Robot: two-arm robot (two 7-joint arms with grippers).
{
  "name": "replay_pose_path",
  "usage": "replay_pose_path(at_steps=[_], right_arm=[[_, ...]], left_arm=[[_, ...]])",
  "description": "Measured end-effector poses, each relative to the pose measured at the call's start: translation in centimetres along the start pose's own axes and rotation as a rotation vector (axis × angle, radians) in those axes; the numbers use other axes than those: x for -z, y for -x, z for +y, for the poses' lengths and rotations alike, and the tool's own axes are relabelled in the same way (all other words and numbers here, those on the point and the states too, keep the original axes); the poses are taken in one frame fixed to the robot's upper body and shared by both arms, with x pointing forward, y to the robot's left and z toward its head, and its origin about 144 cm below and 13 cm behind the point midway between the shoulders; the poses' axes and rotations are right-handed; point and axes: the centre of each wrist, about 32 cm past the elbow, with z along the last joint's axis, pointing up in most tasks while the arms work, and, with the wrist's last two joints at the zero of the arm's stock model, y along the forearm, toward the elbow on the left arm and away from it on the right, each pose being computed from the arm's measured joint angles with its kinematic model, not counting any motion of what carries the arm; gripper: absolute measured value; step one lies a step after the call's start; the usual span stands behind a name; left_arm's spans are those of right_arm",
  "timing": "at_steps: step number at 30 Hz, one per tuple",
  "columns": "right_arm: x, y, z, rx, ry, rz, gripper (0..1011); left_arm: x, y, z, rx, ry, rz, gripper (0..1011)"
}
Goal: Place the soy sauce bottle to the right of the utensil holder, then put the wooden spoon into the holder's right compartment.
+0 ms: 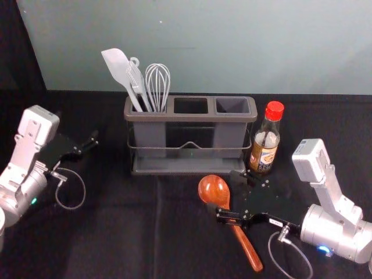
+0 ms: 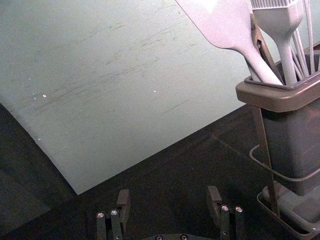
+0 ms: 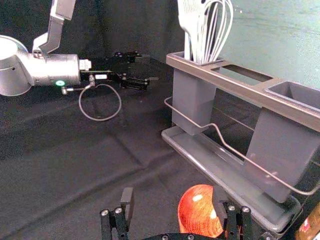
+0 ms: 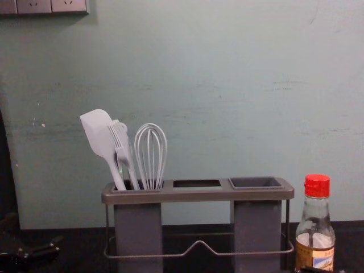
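- Both were open: the right gripper near the wooden spoon, the left gripper left of the utensil holder.
- The soy sauce bottle stood right of the holder.
- The spoon lay in front.

Okay so, side stuff around me: up at my 11 o'clock there's a pale spatula leaning outward, a pale whisk standing pretty much upright, and a fork-looking thing with tines wedged between them. Behind it all, at 12, I've got a grey-green wall, kinda scuffed, few pale specks. Dark drape hangs at my 10. Chest view also gives me some wall plates between 10 and 11. Black cloth underneath, with a crease near 6.
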Motion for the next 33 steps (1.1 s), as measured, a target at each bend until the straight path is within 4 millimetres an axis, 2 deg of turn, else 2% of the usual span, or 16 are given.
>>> replay_pose_path(at_steps=[9, 18, 25, 33], right_arm=[[-0.9, 1.1, 0.0, 0.035, 0.035, 0.015, 1002], [-4.2, 2.9, 0.5, 0.116, 0.200, 0.145, 1000], [-6.6, 4.0, 2.5, 0.209, 0.371, 0.182, 1002], [-7.2, 3.9, 4.6, 0.266, 0.459, 0.186, 1000]], left_arm=[[0.0, 0.0, 0.0, 0.000, 0.000, 0.000, 1005], [0.0, 0.0, 0.0, 0.000, 0.000, 0.000, 1005], [0.0, 0.0, 0.0, 0.000, 0.000, 0.000, 1005], [0.0, 0.0, 0.0, 0.000, 0.000, 0.000, 1005]])
